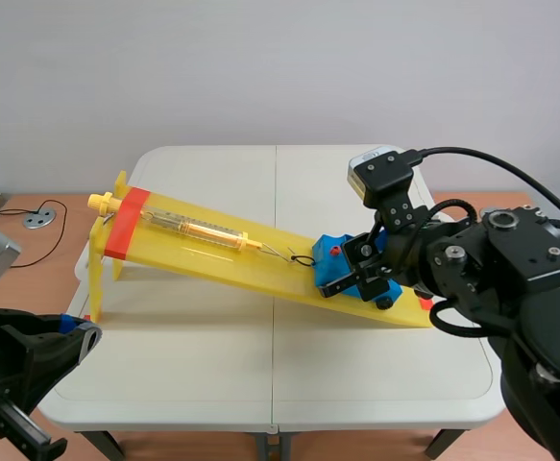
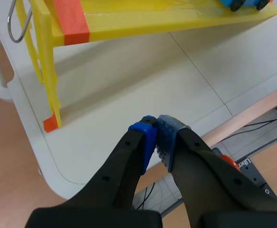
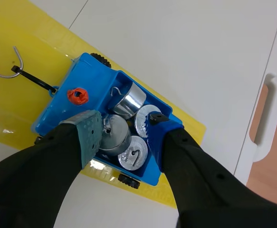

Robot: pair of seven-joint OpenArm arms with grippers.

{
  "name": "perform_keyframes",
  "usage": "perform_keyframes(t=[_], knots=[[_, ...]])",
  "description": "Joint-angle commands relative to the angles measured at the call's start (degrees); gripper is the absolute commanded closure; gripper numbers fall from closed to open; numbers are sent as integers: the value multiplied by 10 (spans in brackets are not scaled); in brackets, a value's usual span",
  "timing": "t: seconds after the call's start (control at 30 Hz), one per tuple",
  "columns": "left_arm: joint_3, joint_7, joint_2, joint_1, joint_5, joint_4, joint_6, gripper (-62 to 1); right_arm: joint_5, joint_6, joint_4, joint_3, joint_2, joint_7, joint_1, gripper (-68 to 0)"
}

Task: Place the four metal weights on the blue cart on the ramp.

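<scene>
At the low end of the ramp (image 1: 222,261): the blue cart (image 3: 57,114) sits with its wheels on the yellow slope.
Inside the cart: four metal weights (image 3: 142,122) are packed close together, three upright with hooks up, one tilted over.
Right claw (image 3: 123,124): directly above the cart, fingers spread apart to either side of the weights, clamped on nothing.
Left claw (image 2: 156,124): pads pressed together, empty, low by the near edge of the surface (image 1: 356,365), well apart from the cart.
Cart's front: a black tie links it to a wire hook (image 3: 5,66); a yellow spring scale (image 1: 203,229) lies further up the ramp.
</scene>
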Motion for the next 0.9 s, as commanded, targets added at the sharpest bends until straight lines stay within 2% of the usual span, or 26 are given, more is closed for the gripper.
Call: perform_keyframes(t=[0.0, 0.17, 0.23, 0.37, 0.47, 0.53, 0.6, 0.7, 0.87], knots=[[-10, -55, 4, -5, -44, 42, -14, -38, 49, 0, 70, -7, 12, 50, 39, -233], [-10, -54, 4, -5, -44, 42, -14, -38, 115, 37, 157, 19, 48, 14, 5, -230], [-10, -51, 4, -5, -44, 42, -14, -38, 142, 37, 195, 37, 63, -3, -17, -227], [-10, -50, 4, -5, -43, 42, -16, -38, 183, 37, 263, 83, 94, -25, -67, -130], [-10, -41, 4, -5, -43, 52, -25, -38, 202, 37, 305, 122, 115, -38, -106, -12], [-10, -37, 4, -5, -31, 66, -25, -38, 216, 39, 325, 149, 127, -40, -134, -6], [-10, -37, 4, -5, -17, 84, -25, -37, 235, 56, 341, 177, 137, -40, -164, -6], [-10, -36, 6, -5, -14, 116, -25, -36, 265, 92, 367, 220, 148, -48, -210, -6], [-7, -38, 43, -5, 2, 162, -25, -36, 298, 127, 406, 289, 152, -53, -296, -6]])
